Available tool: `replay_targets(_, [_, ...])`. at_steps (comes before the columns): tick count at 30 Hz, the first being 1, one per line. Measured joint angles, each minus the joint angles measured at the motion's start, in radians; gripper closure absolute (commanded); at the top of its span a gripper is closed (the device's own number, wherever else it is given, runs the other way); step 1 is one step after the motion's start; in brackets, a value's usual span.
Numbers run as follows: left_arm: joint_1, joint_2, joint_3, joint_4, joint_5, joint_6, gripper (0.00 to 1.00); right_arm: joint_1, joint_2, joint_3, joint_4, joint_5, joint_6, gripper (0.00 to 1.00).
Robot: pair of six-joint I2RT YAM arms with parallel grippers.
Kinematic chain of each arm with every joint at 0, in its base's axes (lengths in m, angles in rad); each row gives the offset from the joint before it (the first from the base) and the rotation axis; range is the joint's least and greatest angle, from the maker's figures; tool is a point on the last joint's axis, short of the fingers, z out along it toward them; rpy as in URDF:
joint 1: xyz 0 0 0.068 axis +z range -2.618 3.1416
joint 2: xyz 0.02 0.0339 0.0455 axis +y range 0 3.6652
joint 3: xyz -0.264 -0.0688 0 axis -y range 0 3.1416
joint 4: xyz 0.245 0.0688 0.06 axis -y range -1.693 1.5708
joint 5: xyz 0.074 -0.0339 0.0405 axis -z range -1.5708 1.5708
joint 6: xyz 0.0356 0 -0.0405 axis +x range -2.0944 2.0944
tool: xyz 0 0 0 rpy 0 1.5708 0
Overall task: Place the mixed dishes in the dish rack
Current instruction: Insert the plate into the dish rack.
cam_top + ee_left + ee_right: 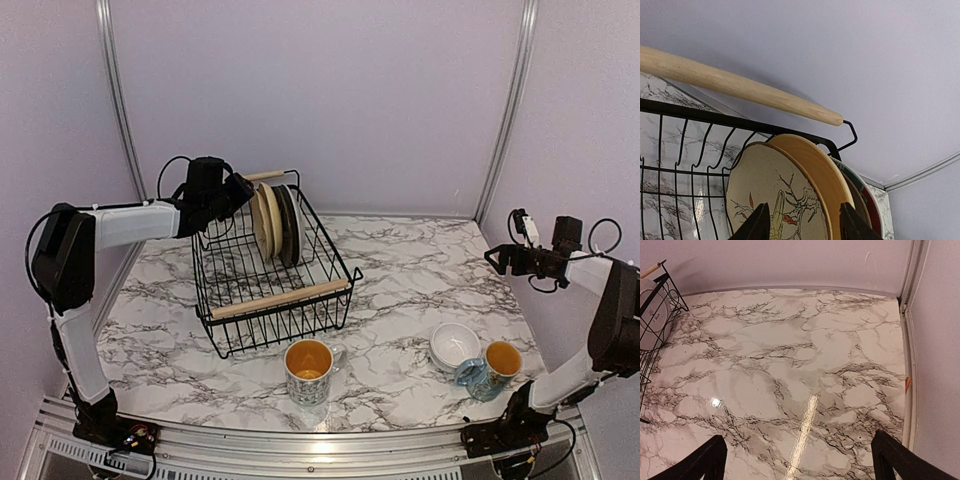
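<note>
Left gripper (805, 212), jaws parted, faces plates (775, 190) in the dish rack (280, 298); right gripper (799, 440), spread wide, sits nearer white bowls (455, 345) right of it

You will find no text, label, brand or number that can be read here: the only print-like mark is a small dark stamp on the round plate with a pale back (651, 327) in the black wire dish rack with wooden bar handles (270, 325), and it is too blurred to make out.
</note>
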Motion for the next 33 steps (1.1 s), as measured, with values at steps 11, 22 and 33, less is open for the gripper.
replay_targets(11, [-0.027,-0.145,0.001,-0.034,-0.007,0.116,0.49,0.0,0.0,0.01,-0.005,-0.011,0.0,0.02])
replay_targets(22, [-0.16,-0.29,-0.126,-0.166,0.056,0.349,0.61,0.0,-0.006,0.011,0.006,0.013,0.016,0.01])
replay_targets(33, [-0.402,-0.624,-0.34,-0.259,0.055,0.602,0.58,-0.019,0.027,0.056,-0.008,-0.059,0.046,0.07])
